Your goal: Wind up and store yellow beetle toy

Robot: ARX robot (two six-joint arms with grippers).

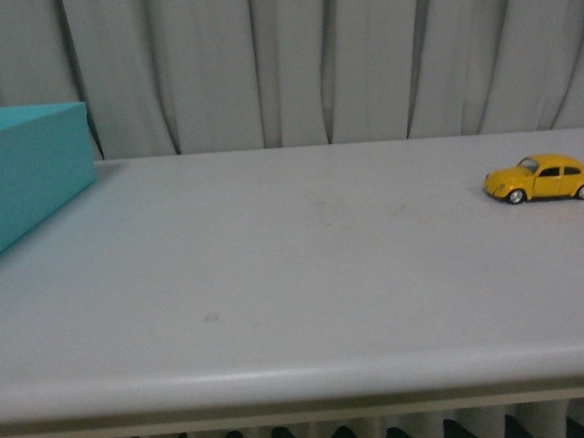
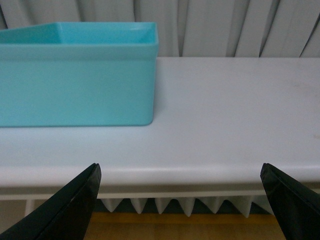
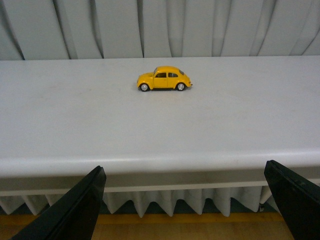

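sideways – yellow beetle toy (image 1: 541,179) nose leftward

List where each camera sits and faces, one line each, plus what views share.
Front: on the body, facing across the table to the curtain; box left, toy right; no arm shows.
Left wrist: before the table's edge, facing the box; open left gripper shows.
Right wrist: before the edge, facing the toy; open right gripper shows.
Shared: front and right wrist, toy; front and left wrist, box.
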